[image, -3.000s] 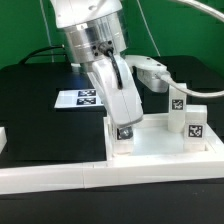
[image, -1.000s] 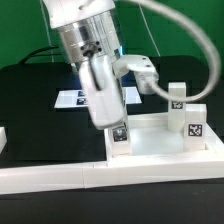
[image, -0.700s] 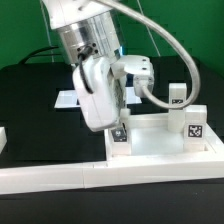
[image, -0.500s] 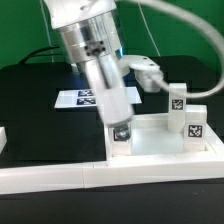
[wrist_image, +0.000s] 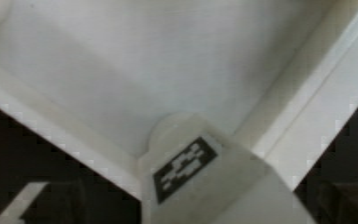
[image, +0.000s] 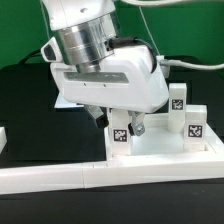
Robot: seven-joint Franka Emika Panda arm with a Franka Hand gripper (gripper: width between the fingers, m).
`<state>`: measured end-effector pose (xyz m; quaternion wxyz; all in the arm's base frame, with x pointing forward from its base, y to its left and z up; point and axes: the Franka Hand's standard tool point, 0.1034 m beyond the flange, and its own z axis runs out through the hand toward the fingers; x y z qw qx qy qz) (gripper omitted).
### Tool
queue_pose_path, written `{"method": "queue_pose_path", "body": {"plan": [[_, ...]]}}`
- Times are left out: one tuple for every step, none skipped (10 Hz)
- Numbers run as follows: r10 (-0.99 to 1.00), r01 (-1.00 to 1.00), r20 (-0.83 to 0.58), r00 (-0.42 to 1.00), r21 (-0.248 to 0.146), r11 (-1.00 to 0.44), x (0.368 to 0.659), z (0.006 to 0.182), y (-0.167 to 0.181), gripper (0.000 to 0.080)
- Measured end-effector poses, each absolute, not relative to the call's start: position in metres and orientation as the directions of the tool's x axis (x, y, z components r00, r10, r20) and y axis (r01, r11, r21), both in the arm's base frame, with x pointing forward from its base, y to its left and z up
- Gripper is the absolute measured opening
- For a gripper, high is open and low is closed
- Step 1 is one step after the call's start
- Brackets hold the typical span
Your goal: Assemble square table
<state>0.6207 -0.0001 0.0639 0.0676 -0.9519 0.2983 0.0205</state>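
Note:
The square table slab [image: 160, 148] lies rim up by the front wall, with a white tagged leg [image: 120, 137] upright in its near corner. Two more tagged legs [image: 178, 100] [image: 193, 126] stand upright on the slab's side at the exterior view's right. My gripper [image: 120, 126] hangs straight over the near-corner leg, its wide hand turned broadside to the camera, a finger on each side of the leg's top. In the wrist view the leg [wrist_image: 202, 165] fills the space between the dark fingers [wrist_image: 16, 205], with the slab [wrist_image: 158, 70] beyond it.
The long white border wall [image: 100, 178] runs along the front of the black table. The marker board [image: 62, 103] lies behind the arm, mostly hidden. A green backdrop stands at the back. A white cable loops at the exterior view's right.
My gripper has turned about its vertical axis over the near-corner leg, from narrow side on to broadside. The slab and the other legs have not moved.

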Motion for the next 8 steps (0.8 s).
{"method": "queue_pose_path", "body": {"plan": [[-0.431, -0.43, -0.007, 0.903, -0.086, -0.899, 0.6263, 0.0659, 0.004, 0.0648], [-0.433, -0.429, 0.03, 0.901, -0.09, -0.899, 0.6253, 0.0629, 0.0069, 0.0648], [-0.456, -0.453, 0.013, 0.89, -0.09, -0.887, 0.6221, 0.061, 0.0069, 0.0648], [-0.456, -0.453, 0.014, 0.89, -0.091, -0.887, 0.6226, 0.0611, 0.0066, 0.0521], [-0.507, -0.504, 0.008, 0.862, -0.093, -0.858, 0.6224, 0.0605, 0.0075, 0.0383], [-0.578, -0.576, -0.002, 0.816, -0.095, -0.812, 0.6222, 0.06, 0.0083, 0.0383], [-0.622, -0.62, -0.009, 0.783, -0.097, -0.779, 0.6221, 0.0597, 0.0088, 0.0284], [-0.652, -0.65, -0.012, 0.758, -0.097, -0.754, 0.6222, 0.0596, 0.0088, 0.0284]]}}
